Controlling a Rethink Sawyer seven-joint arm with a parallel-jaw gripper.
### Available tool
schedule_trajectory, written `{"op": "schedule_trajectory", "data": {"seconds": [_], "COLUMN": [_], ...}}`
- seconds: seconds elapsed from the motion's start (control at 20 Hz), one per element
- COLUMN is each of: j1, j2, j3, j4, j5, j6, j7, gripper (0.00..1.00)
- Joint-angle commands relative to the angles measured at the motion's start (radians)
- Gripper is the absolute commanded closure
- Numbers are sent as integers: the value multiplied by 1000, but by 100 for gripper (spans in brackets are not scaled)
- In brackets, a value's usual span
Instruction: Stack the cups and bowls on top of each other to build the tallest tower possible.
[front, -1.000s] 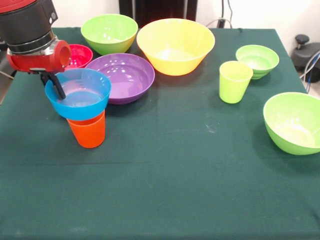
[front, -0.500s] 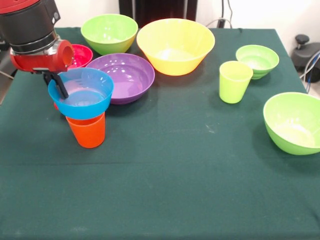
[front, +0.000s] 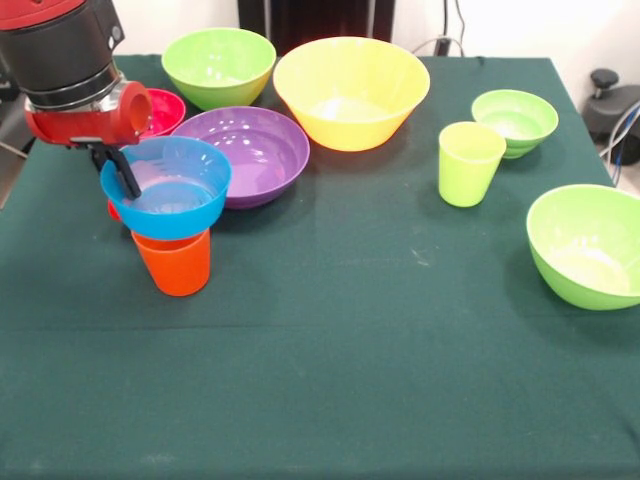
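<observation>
A blue bowl (front: 170, 200) rests on or just over the mouth of an upright orange cup (front: 173, 265) at the left of the table. My gripper (front: 118, 172) is shut on the bowl's left rim, with one black finger (front: 124, 176) reaching down inside it. A sliver of red (front: 113, 210) shows behind the bowl's left side; I cannot tell what it is. Behind stand a purple bowl (front: 250, 150), a big yellow bowl (front: 350, 95), a lime green bowl (front: 218, 65) and a small magenta bowl (front: 168, 108), partly hidden by the arm.
On the right stand a lime green cup (front: 469, 165), a small lime green bowl (front: 515, 120) behind it and a wider lime green bowl (front: 585, 245) near the right edge. The dark green cloth (front: 350, 380) covers the table.
My gripper has carried the blue bowl slightly to the right, so it sits more squarely over the orange cup. The cup and the other pieces have stayed put.
</observation>
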Motion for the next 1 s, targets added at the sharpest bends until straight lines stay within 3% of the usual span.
{"op": "schedule_trajectory", "data": {"seconds": [0.05, 1.0], "j1": [52, 53], "j2": [37, 73], "j3": [-21, -16], "j4": [-9, -74], "j5": [-41, -39], "j6": [4, 45], "j7": [-163, -216], "gripper": [100, 100]}}
